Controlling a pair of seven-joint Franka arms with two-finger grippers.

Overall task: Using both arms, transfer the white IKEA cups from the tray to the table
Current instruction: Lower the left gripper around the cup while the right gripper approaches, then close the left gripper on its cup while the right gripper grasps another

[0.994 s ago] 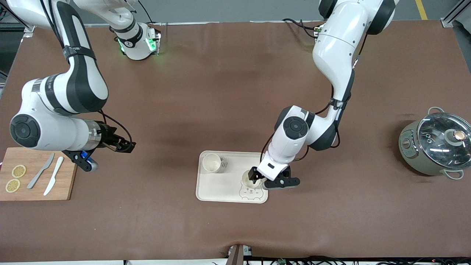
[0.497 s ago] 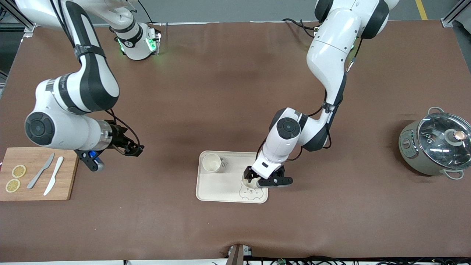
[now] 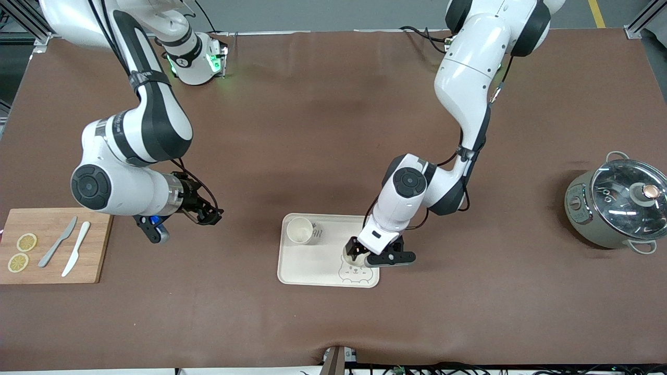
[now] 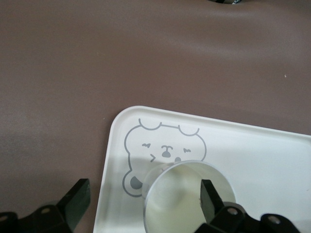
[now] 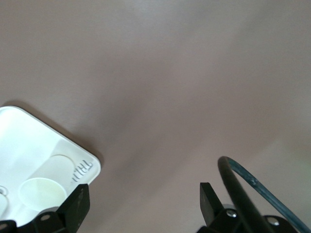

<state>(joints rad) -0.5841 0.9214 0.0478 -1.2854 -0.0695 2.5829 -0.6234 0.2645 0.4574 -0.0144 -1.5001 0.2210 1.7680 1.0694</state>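
Note:
A cream bear-printed tray (image 3: pixel 307 265) lies near the table's middle. One white cup (image 3: pixel 300 229) stands upright on the tray corner toward the right arm's end, and shows in the right wrist view (image 5: pixel 43 191). The second white cup (image 3: pixel 352 257) stands on the tray by the bear print. My left gripper (image 3: pixel 359 255) is down at this cup and open. In the left wrist view the left gripper (image 4: pixel 143 194) has one finger (image 4: pixel 209 199) inside the cup (image 4: pixel 180 204) and the other finger well outside its wall. My right gripper (image 3: pixel 211 216) is open and empty over bare table between the cutting board and the tray; the right wrist view shows the right gripper (image 5: pixel 143 204) with nothing between its fingers.
A wooden cutting board (image 3: pixel 94 260) with lemon slices and two knives lies at the right arm's end. A grey-green pot with a glass lid (image 3: pixel 617 205) stands at the left arm's end. A black cable loop (image 5: pixel 243 184) hangs by the right gripper.
The right arm has swung from beside the cutting board toward the tray. The left gripper has shifted slightly over the tray at the second cup.

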